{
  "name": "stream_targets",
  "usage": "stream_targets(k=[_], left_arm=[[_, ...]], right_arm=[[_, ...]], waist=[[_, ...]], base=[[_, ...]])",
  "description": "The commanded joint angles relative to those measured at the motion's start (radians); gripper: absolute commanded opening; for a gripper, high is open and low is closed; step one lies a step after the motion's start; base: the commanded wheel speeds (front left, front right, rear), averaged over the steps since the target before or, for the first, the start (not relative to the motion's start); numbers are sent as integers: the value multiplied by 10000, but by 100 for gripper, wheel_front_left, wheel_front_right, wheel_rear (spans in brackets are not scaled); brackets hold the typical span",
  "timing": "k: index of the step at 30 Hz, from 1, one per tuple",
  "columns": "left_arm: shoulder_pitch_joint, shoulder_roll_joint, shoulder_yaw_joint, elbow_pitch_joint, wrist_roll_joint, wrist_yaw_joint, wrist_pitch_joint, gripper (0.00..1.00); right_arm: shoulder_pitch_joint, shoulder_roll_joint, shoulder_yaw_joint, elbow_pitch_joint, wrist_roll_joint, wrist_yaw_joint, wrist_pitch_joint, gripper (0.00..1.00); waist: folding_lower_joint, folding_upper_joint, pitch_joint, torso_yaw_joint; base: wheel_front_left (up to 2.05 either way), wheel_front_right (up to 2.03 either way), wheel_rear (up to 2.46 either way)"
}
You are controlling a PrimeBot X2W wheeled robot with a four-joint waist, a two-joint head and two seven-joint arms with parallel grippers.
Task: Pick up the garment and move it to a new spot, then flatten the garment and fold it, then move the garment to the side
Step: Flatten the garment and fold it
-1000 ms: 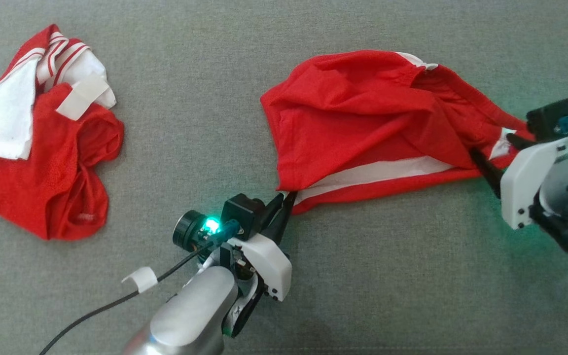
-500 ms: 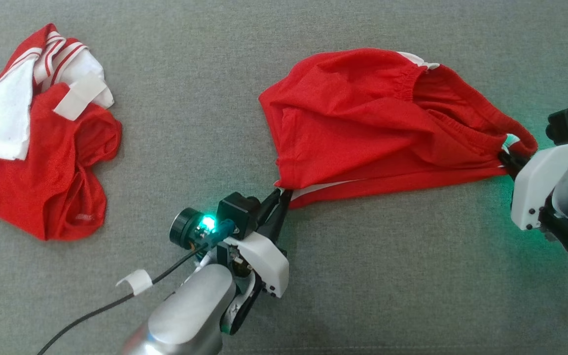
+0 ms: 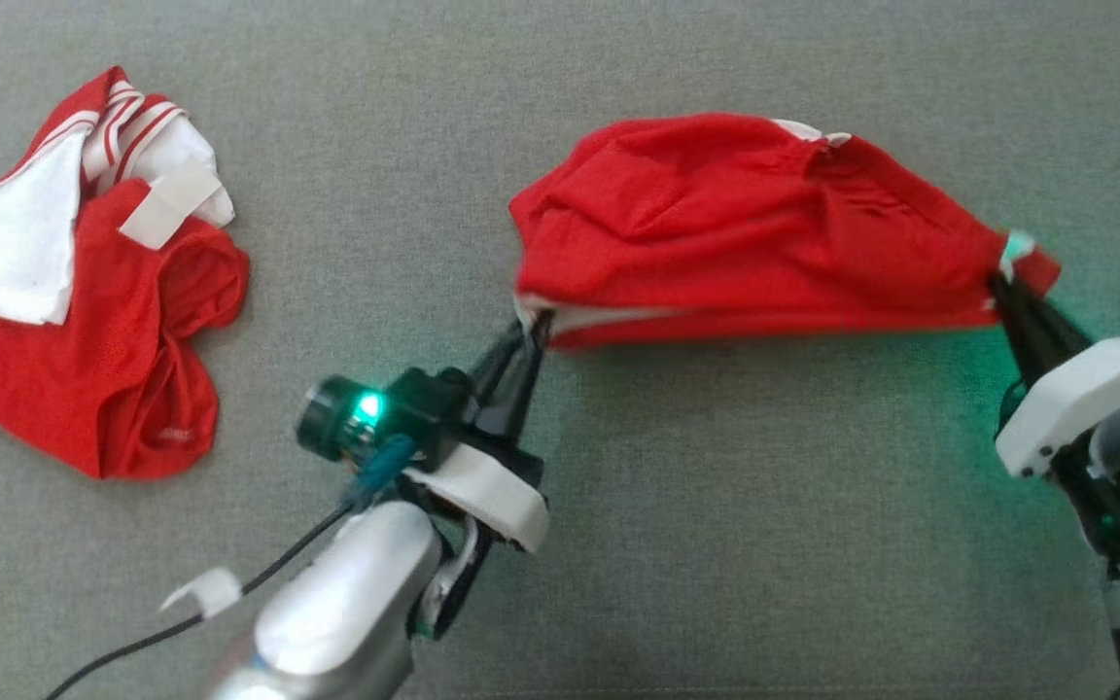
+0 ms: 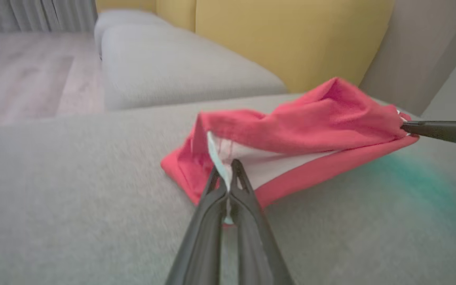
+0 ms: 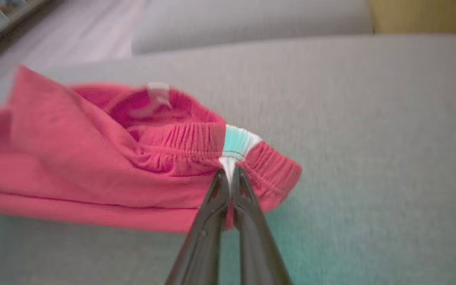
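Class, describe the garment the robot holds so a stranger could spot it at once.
On the grey cushion, look right of centre: red shorts with a white stripe, stretched between the left gripper and right gripper. The other red-and-white garment lies crumpled at far left, touched by neither.

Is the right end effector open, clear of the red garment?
No, the right end effector is shut on the red garment at its elastic band.

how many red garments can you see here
2. The stretched garment hangs between the left gripper and the right gripper, each shut on an end. The crumpled garment lies at the head view's far left. None seems hidden.
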Motion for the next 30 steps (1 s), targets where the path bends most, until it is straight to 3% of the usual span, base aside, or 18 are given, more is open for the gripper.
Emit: stream_targets(k=[1, 10, 20, 26, 30], left_arm=[[-251, 354, 525, -751, 155, 209, -249, 0], [-731, 1515, 1244, -3961, 1017, 944, -543, 0], [-2280, 2797, 2301, -7809, 2118, 1412, 370, 0], [-2586, 2920, 2565, -8523, 1978, 1498, 926, 0], [-2628, 2662, 2654, -7910, 1148, 1262, 964, 0]], right_arm=[[-97, -20, -70, -787, -43, 67, -430, 0], [-478, 674, -716, -2866, -433, 67, -1431, 0], [-1595, 1684, -2232, -6311, -1367, 67, -924, 0], [-1832, 1924, -2303, -6945, -1461, 67, -241, 0], [-2175, 1997, -2100, -6381, -1299, 67, -2, 0]], waist=[[0, 0, -99, -25], [0, 0, -523, 1], [0, 0, -862, 104], [0, 0, -821, 105], [0, 0, -664, 73]], base=[[0, 0, 0], [0, 0, 0], [0, 0, 0], [0, 0, 0], [0, 0, 0]])
